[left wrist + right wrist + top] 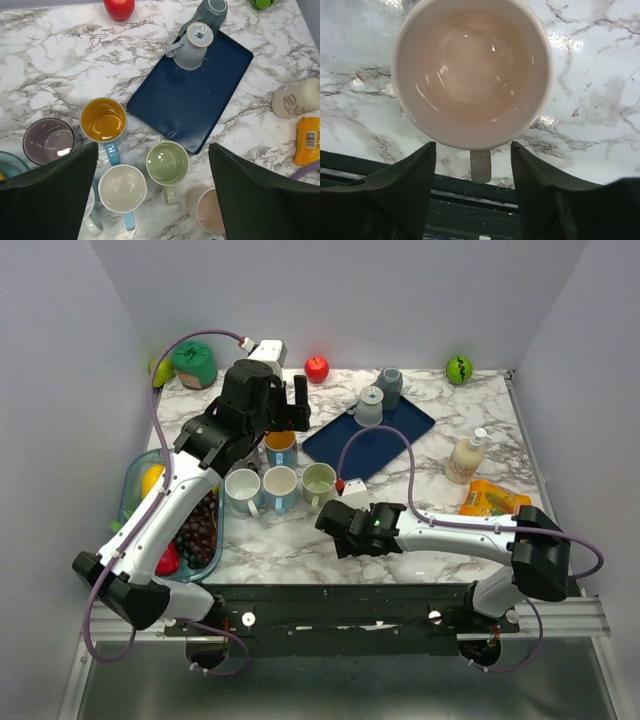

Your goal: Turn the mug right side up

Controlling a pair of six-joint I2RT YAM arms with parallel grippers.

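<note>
1. Top view: left claw (290, 408) hangs high over a cluster of upright mugs (280, 488). The right claw (338, 525) sits low at the near centre of the surface (470, 405). On the blue tray (385, 445), a grey mug (369, 406) and a darker mug (390, 383) behind it both seem mouth-down.
2. Left wrist view: this claw is spread wide and holds nothing. The pink mug (210, 210) stands mouth-up near the tray's near corner, apart from the green mug (167, 164).
3. Right wrist view: the right claw is parted and empty, and its fingers (410, 185) flank the pink mug's handle, seemingly without touching it. Lifting away off-line could catch the handle or rim and tip the mug. An arm reaching for the tray could sweep the crowded cups.
</note>
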